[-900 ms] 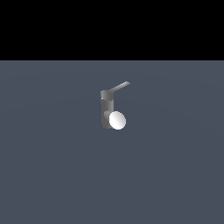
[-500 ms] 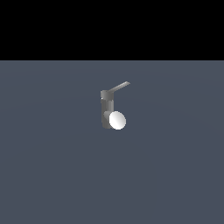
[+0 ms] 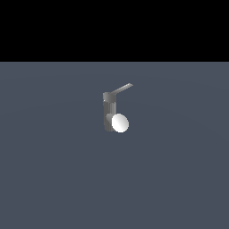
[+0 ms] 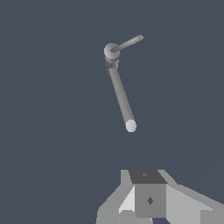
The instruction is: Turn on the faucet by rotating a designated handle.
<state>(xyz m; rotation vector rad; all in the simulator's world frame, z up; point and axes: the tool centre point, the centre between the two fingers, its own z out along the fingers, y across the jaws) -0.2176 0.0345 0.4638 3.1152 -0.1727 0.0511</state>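
Note:
The faucet (image 3: 108, 112) is a small dark grey upright cylinder standing in the middle of the exterior view. Its spout ends in a bright white disc (image 3: 120, 123). The handle (image 3: 123, 88), a thin light grey lever, sticks out from the top towards the exterior view's right. The wrist view looks down on the faucet (image 4: 111, 51), with the handle (image 4: 128, 43) and the long spout (image 4: 121, 96) spreading from it. My gripper (image 4: 149, 192) shows only in the wrist view, well away from the faucet. Its fingers show no gap between them and hold nothing.
A plain dark grey-blue floor (image 3: 53, 179) lies all around the faucet. The arm does not show in the exterior view.

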